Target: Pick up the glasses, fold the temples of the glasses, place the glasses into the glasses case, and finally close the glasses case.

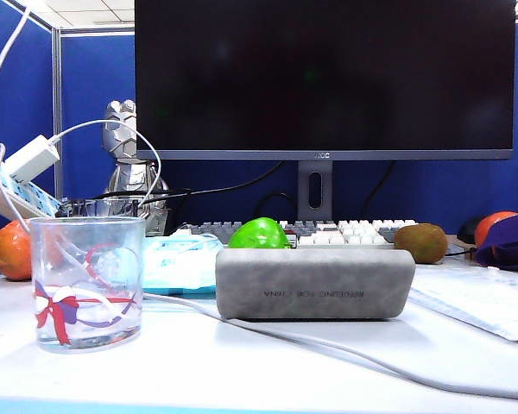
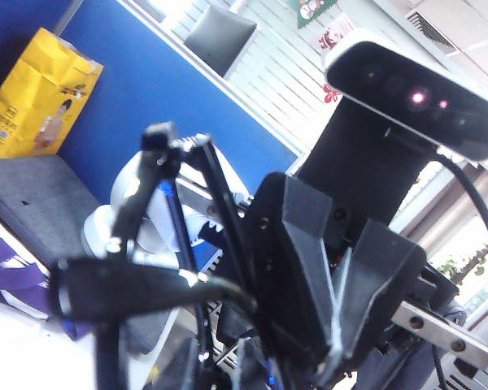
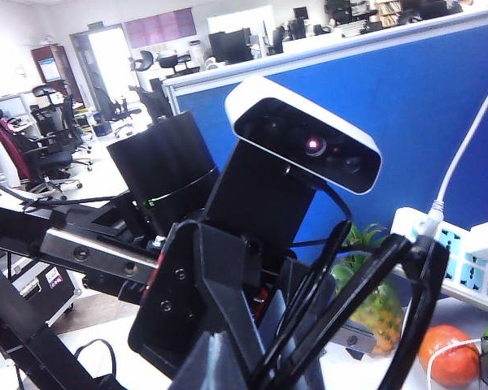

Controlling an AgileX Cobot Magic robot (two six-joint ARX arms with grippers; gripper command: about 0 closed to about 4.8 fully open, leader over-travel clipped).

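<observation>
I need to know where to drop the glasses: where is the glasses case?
In the exterior view the open grey glasses case lies mid-table, right of the tumbler, in front of the green fruit and keyboard.

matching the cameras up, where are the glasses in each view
Exterior: not in it, nor either gripper.
Left wrist: glasses, in front of the right gripper.
Right wrist, between the left gripper and the power strip.
Shared: blue partition.

A deep blue fabric partition wall (image 1: 95, 95) stands behind the white desk (image 1: 198, 362), with a large black monitor (image 1: 324, 73) in front of it. Beyond the partition, a bright open office holds black swivel chairs (image 3: 53, 150) and a sunlit doorway (image 3: 114, 57).
</observation>
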